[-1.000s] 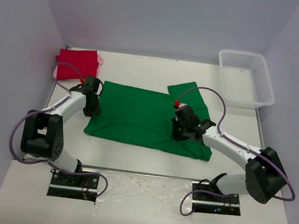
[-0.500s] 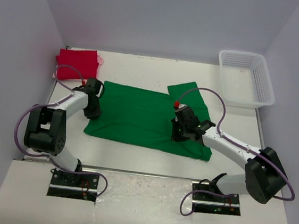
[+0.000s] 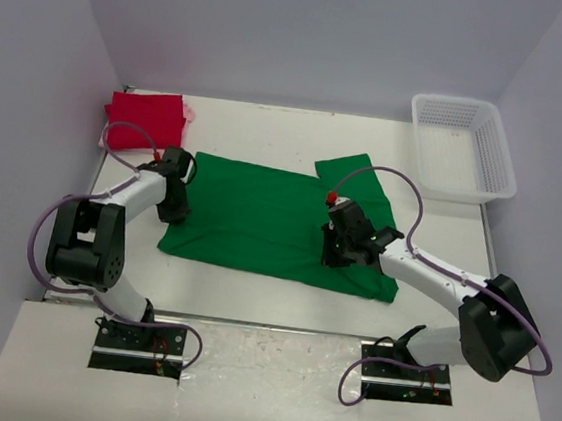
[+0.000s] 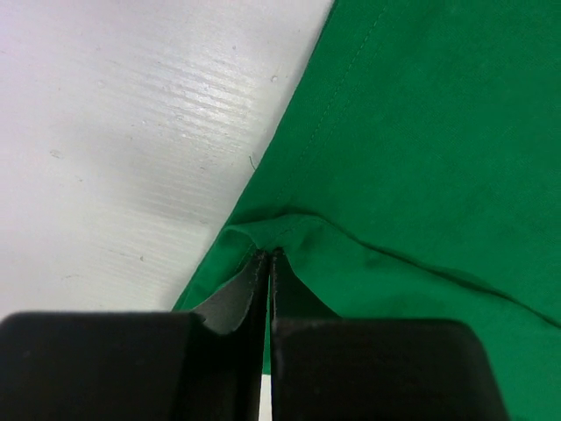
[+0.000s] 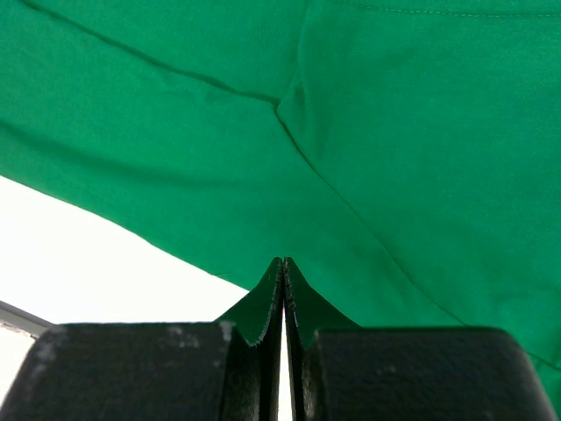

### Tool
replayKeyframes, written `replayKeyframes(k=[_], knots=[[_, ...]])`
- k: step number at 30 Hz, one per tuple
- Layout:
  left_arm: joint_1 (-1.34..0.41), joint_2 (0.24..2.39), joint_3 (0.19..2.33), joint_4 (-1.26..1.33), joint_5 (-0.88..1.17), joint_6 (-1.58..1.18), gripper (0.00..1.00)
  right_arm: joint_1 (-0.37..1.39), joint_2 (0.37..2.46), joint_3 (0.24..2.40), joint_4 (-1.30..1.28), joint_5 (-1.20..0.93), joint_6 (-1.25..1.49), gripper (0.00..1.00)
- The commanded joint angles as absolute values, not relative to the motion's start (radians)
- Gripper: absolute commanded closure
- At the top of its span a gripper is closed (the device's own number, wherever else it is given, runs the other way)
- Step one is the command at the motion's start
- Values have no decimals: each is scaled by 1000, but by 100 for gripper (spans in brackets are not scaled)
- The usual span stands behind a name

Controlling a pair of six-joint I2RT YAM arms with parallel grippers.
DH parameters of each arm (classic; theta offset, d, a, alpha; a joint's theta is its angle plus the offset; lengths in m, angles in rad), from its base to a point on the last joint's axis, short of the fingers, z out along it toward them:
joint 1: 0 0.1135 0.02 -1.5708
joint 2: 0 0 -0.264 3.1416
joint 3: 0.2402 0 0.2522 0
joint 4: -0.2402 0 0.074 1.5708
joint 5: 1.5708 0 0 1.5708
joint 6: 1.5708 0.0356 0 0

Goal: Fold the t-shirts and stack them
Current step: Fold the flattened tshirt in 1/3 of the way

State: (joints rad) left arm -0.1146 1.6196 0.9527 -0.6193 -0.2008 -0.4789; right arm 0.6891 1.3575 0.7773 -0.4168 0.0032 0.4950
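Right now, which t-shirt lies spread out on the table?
The green t-shirt, spread mid-table; the red t-shirt lies folded small in the far left corner.

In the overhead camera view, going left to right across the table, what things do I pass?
red t-shirt → green t-shirt → white mesh basket. The pink t-shirt only peeks out at the red one's right edge, so it is left out of the order.
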Motion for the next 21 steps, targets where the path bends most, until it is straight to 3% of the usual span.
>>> replayKeyframes(k=[1,10,21], knots=[[-124,1531,988,-609,-229,-482,100,695,1377,779,-379,-21,492,100],[-130,1359,1031,-663,-279,-482,100,695,1404,808,-387,-25,485,100],[-127,1613,1080,-615,-281,-472,100,695,1367,804,-417,-11,489,100]])
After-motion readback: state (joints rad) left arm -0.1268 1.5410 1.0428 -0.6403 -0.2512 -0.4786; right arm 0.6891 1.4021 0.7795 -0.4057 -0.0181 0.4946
